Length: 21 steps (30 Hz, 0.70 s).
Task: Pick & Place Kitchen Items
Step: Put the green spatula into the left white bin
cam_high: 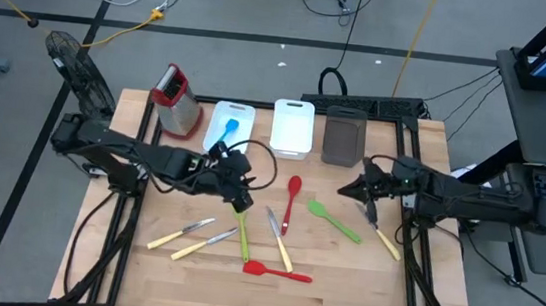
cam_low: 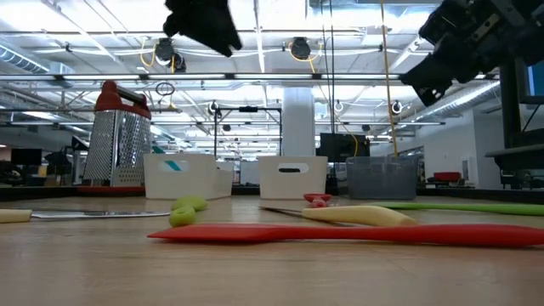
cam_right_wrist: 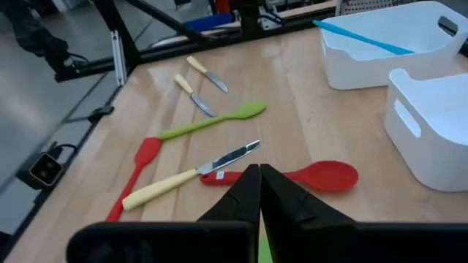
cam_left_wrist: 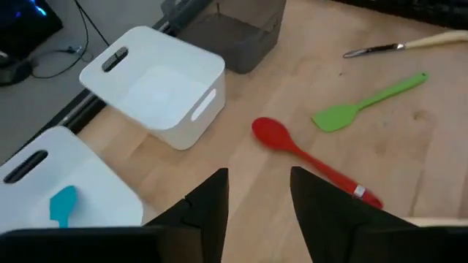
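Left gripper (cam_high: pixel 240 185): centre of the high view, just below the leftmost white bin; fingers (cam_left_wrist: pixel 208 208) parted by a narrow gap, nothing between them.
Right gripper (cam_high: pixel 350 191): right of centre in the high view, below the grey bin; fingers (cam_right_wrist: pixel 245 193) pressed together, holding nothing.
Blue utensil (cam_high: pixel 229 130): lies in the left white bin (cam_high: pixel 218 116), upper middle of the high view.
Second white bin (cam_high: pixel 294 110): just right of the first, nothing seen in it.
Grey bin (cam_high: pixel 344 138): right of the white bins, contents cannot be told.
Red spoon (cam_high: pixel 291 201): centre of the high view, bowl toward the bins, between the two grippers.
Green spatula (cam_high: pixel 333 220): right of the red spoon, lying slantwise.
Green spoon (cam_high: pixel 242 232): below the left gripper, standing nearly vertical in the frame.
Red spatula (cam_high: pixel 277 271): lower centre, nearest the table's front edge.
Knives: two (cam_high: pixel 192 238) at lower left side by side, one (cam_high: pixel 279 238) in the centre between green spoon and red spoon, one (cam_high: pixel 382 234) at right below the right gripper.
Grater (cam_high: pixel 177 100): upper left of the table (cam_high: pixel 360 292), left of the bins.
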Motion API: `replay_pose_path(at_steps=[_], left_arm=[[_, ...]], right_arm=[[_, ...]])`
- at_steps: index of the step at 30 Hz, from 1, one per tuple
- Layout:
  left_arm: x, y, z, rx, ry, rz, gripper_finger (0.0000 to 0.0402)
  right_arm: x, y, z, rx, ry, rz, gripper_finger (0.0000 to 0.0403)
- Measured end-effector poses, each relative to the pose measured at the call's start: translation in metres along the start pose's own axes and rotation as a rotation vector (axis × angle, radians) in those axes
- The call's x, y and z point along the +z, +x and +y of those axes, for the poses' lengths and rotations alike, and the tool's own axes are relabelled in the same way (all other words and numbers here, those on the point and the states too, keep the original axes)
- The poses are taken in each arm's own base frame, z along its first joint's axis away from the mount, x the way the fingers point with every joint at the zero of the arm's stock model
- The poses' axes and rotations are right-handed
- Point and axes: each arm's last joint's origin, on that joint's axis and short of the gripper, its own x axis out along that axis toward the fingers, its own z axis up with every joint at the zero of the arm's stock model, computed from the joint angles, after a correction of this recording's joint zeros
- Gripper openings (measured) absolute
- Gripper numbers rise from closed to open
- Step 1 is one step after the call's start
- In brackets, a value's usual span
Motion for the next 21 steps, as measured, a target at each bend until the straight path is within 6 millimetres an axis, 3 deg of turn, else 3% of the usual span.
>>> replay_pose_path(at_steps=[5, 10, 15, 21], left_arm=[[-0.029, 0.001, 0.019, -0.127, -0.091, -0.068, 0.0122], [-0.063, -0.015, 0.042, -0.214, -0.188, -0.144, 0.0108], [-0.09, -0.033, 0.061, -0.267, -0.238, -0.193, 0.0107], [-0.117, -0.04, 0.077, -0.292, -0.245, -0.2, 0.0106]], right_arm=[[0.009, 0.011, 0.009, -0.012, -0.025, 0.045, 0.0021], [0.013, 0.025, 0.019, -0.006, -0.009, 0.184, 0.0049], [0.019, 0.04, 0.029, -0.052, -0.029, 0.378, 0.0089], [0.031, 0.063, 0.037, -0.126, -0.071, 0.486, 0.0146]])
